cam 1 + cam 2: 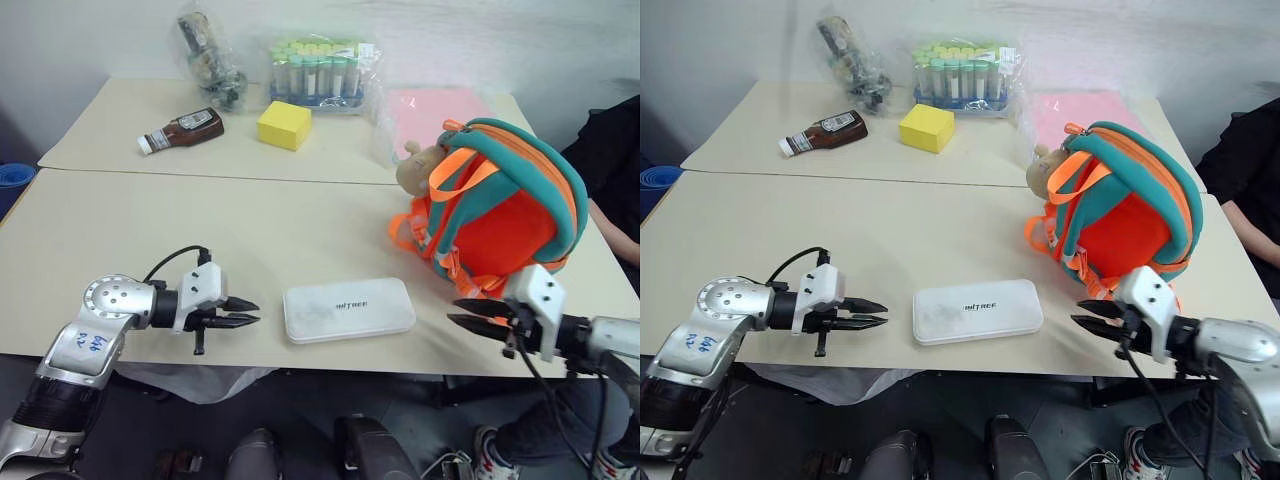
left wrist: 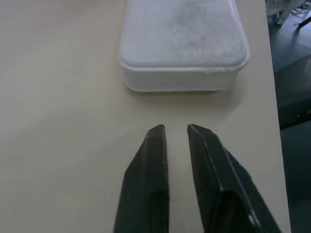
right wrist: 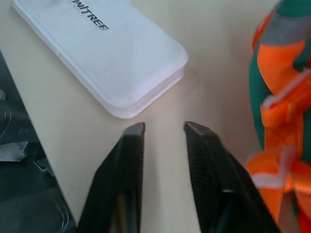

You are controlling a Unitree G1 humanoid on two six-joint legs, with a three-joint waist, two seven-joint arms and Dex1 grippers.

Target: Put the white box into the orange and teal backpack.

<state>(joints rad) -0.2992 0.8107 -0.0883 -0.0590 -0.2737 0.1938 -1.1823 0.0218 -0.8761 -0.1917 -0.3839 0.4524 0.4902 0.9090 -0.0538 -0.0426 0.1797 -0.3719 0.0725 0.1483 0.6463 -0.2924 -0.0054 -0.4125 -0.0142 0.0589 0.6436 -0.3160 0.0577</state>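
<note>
White box [image 1: 348,309] lies flat near the table's [image 1: 120,230] front edge, left of the upright orange and teal backpack [image 1: 498,200]; left gripper [image 1: 243,311] nearly shut, right gripper [image 1: 467,313] narrowly parted, both empty, flanking it, presumably for a two-sided pickup.

Beige tables [image 1: 150,250] carry the white box [image 1: 348,309], orange and teal backpack [image 1: 500,200], sauce bottle [image 1: 182,130], yellow block [image 1: 284,124].

There is one white box [image 1: 348,309] and one orange and teal backpack [image 1: 497,202] on the tables. There is also one yellow block [image 1: 284,124], one brown sauce bottle [image 1: 182,131], one pink sheet [image 1: 437,112] and one rack of tubes [image 1: 320,72], too many tubes to count. Two grippers show, the left gripper [image 1: 243,311] and the right gripper [image 1: 468,314].
</note>
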